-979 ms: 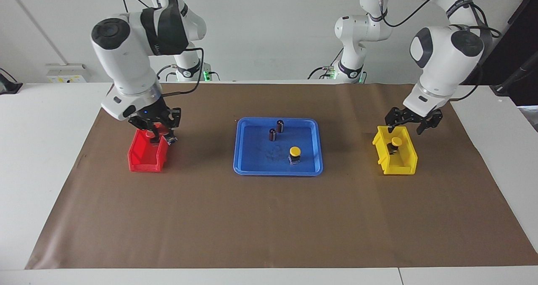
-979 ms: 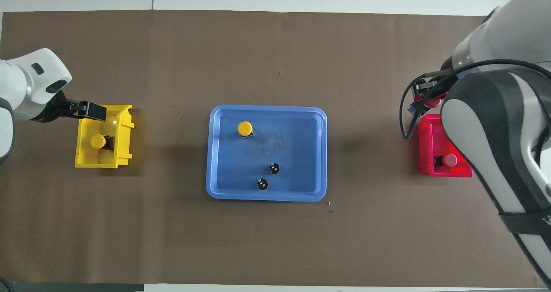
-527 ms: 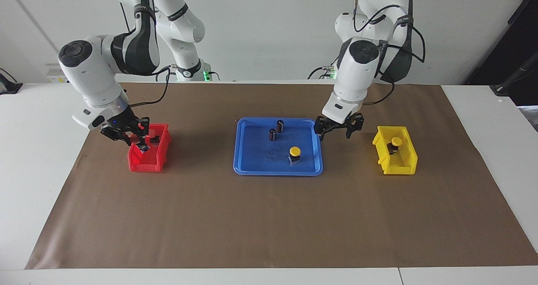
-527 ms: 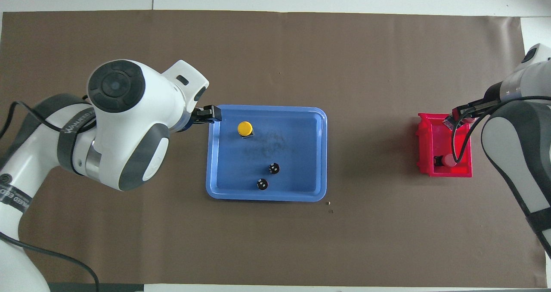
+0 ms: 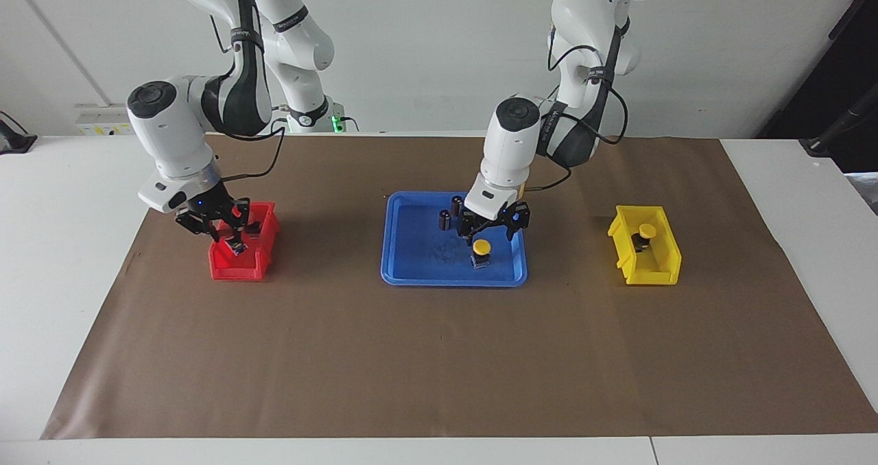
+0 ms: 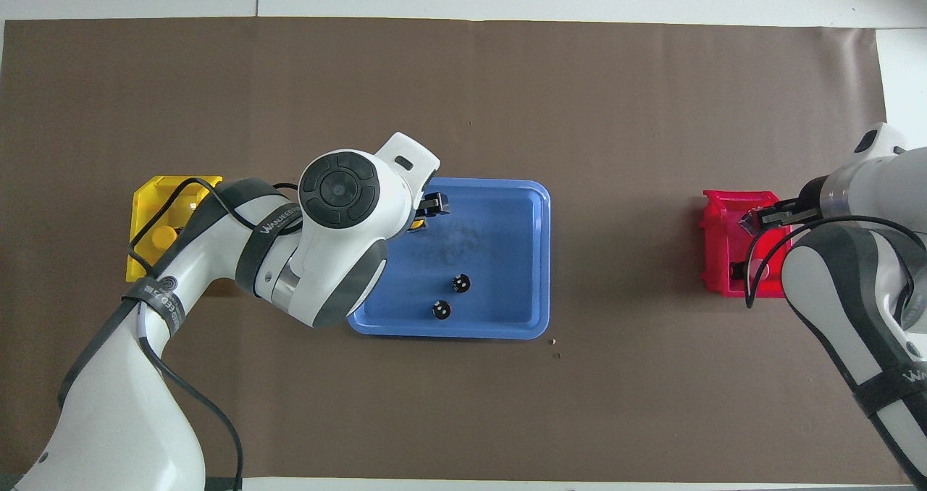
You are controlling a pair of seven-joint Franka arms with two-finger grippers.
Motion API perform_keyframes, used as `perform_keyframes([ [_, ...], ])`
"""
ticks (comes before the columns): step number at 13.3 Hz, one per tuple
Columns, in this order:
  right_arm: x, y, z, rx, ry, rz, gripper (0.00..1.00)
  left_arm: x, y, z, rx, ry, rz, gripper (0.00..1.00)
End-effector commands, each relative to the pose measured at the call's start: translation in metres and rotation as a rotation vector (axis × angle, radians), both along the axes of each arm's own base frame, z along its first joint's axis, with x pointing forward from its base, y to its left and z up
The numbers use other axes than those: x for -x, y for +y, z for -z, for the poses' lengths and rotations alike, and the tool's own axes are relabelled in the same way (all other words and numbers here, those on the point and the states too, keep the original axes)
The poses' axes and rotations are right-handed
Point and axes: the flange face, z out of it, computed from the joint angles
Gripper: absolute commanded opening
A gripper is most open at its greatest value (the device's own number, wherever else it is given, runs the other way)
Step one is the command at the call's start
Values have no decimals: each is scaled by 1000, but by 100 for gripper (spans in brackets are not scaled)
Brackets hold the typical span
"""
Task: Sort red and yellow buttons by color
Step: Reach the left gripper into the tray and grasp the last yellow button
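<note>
Left gripper [image 5: 488, 230] hangs spread apart over the yellow button [image 5: 482, 252] in the blue tray [image 5: 405, 273], two dark cylinders [image 5: 450, 212] just beside it. Right gripper [image 5: 218, 226] grasps a red button [image 5: 236, 245] above the red bin [image 5: 236, 266]; another yellow button [image 5: 645, 235] sits in the yellow bin [image 5: 648, 269]

Blue tray [image 6: 507, 259] at mat centre; two dark cylinders [image 6: 450, 295] in its part nearer robots. Left gripper [image 6: 429, 211] over tray's corner farther from robots, toward left arm's end; yellow button [image 6: 415, 222] peeks out beneath. Yellow bin [image 6: 145, 194] near left arm's end holds yellow button [image 6: 164, 238]. Right gripper [image 6: 762, 218] over red bin [image 6: 717, 245] at right arm's end.
</note>
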Motion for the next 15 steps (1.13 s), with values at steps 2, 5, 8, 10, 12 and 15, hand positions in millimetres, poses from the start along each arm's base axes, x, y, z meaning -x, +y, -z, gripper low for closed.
perform_keyframes([
  [2,11,1,18,-11,-27,-9,24,-7,-5,9,49,11,-46,99],
  [5,11,1,37,-20,-42,-7,25,-6,-6,18,40,22,-43,89],
  [8,12,1,37,-20,-47,1,40,-5,-6,19,35,31,-42,75],
  [10,11,1,36,-20,-42,-4,59,-5,-6,17,36,30,-44,63],
  [12,8,-1,30,-22,-24,-4,65,-6,-7,16,50,39,-62,16],
  [15,-9,-4,2,-32,24,0,71,-17,-6,-6,79,59,-94,2],
])
